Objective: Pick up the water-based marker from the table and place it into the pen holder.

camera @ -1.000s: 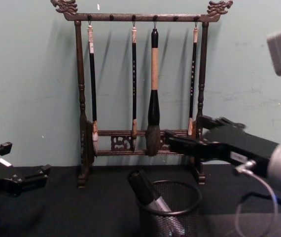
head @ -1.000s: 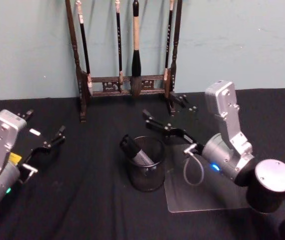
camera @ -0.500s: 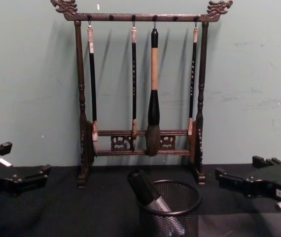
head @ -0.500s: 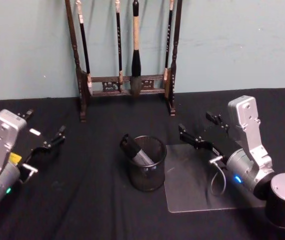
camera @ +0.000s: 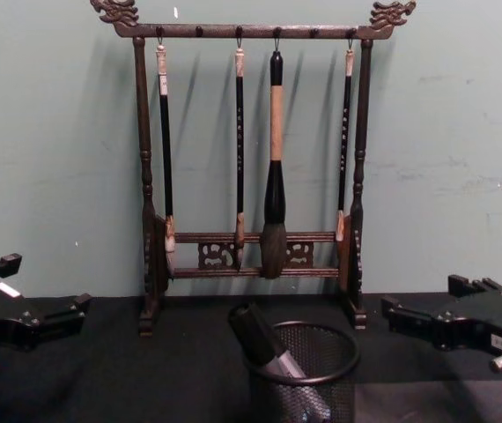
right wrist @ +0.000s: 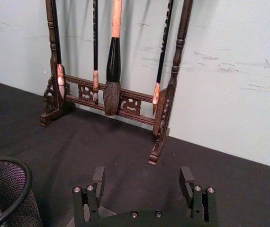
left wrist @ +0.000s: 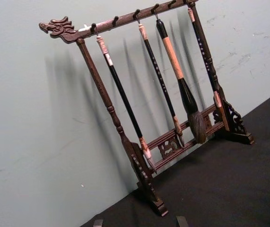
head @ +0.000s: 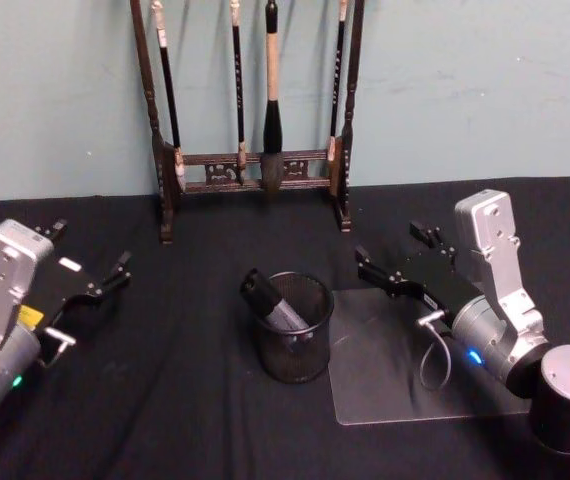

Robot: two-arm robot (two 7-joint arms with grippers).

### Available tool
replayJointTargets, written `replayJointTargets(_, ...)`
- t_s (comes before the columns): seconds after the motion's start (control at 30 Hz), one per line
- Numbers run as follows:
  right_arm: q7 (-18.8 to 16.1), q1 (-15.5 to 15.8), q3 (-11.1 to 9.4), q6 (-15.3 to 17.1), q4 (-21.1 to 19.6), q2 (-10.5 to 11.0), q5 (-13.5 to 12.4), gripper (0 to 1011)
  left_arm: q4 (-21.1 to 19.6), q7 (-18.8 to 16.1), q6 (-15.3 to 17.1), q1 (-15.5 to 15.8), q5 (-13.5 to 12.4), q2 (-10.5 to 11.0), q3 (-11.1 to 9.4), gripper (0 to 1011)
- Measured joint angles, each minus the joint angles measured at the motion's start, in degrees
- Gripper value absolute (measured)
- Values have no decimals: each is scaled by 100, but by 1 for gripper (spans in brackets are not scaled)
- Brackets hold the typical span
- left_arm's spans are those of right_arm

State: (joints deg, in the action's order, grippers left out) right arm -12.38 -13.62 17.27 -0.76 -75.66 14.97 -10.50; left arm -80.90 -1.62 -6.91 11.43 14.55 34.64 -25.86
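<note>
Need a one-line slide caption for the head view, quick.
Marker resting tilted inside the pen holder; right claw and left claw open at either side.

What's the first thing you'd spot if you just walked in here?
The tall wooden brush rack by the wall, with brushes hanging from it. In front stands the pen holder, the marker leaning inside. The right gripper sits open beside it, the left gripper open farther left.

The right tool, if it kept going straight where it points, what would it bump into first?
Probably the brush rack. The right tool, open, aims at its right post across bare black table, though depth is hard to judge.
</note>
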Motion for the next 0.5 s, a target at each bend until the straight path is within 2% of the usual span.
replayJointTargets(0.5, -8, -4, 7, 0, -8, 4, -8, 1002, 0, 0, 0, 0, 0, 0, 0, 1001)
